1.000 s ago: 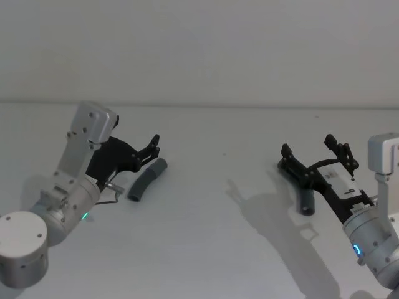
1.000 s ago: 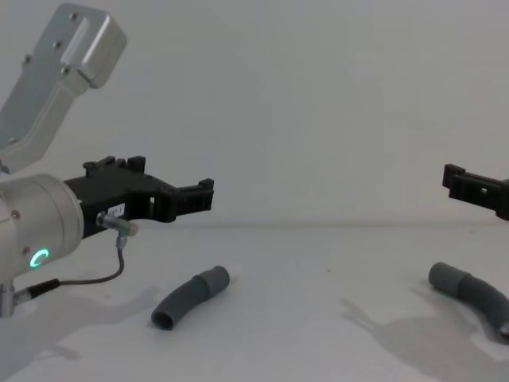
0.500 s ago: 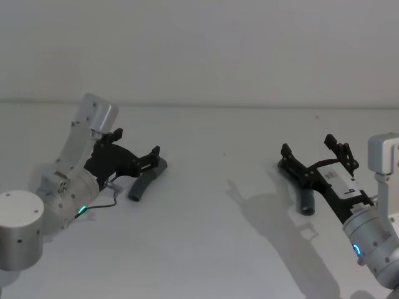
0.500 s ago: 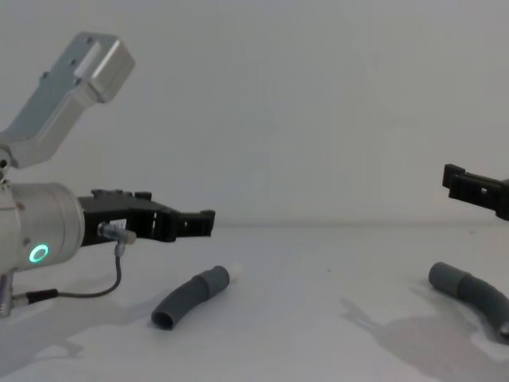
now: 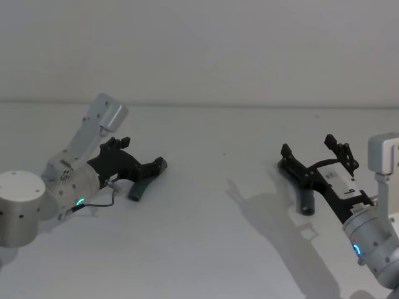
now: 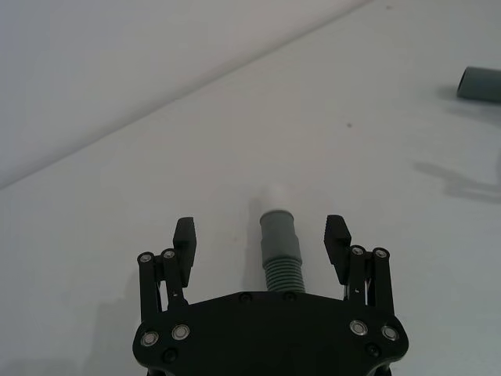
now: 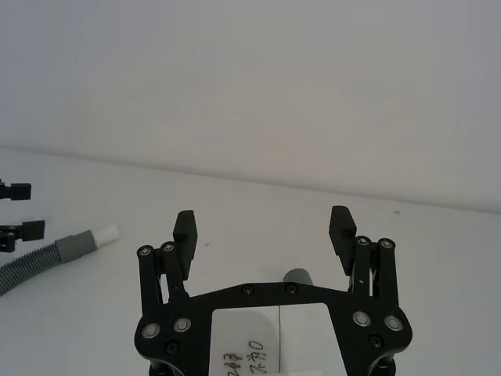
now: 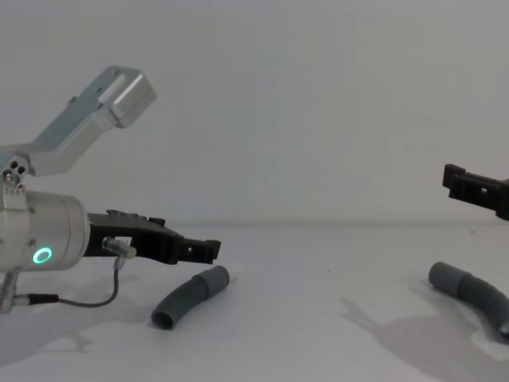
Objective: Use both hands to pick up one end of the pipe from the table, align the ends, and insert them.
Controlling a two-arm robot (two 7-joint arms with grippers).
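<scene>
Pipe piece (image 6: 280, 249) lies aligned with spread left gripper (image 6: 261, 232), white tip (image 6: 279, 193) outward.

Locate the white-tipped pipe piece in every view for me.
Head view: white-tipped pipe piece left of centre, under the left gripper.
Chest view: piece low, left of centre.
Left wrist view: piece between the open jaws.
Right wrist view: piece far off beyond the right gripper.
Shared landmark: the left gripper poised just above it.

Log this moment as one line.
left gripper: open over white-tipped pipe | right gripper: open above cuffed pipe | both pipes on table
</scene>
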